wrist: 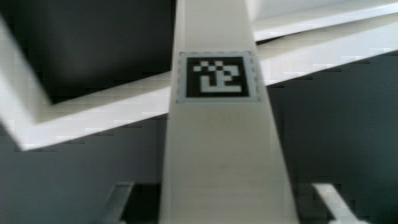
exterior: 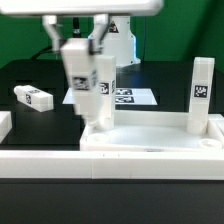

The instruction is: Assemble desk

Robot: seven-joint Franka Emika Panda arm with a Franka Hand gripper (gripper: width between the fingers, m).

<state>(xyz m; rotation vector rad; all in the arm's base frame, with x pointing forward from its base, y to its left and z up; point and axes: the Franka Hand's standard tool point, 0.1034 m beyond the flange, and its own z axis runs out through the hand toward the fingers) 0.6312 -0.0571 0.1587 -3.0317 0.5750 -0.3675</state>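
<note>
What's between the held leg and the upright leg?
Just bare tabletop; nothing stands between the held leg and the upright leg. The exterior view shows it; the marker board lies behind that stretch.

Marker board (exterior: 128, 97) behind tabletop (exterior: 150, 152)
</note>
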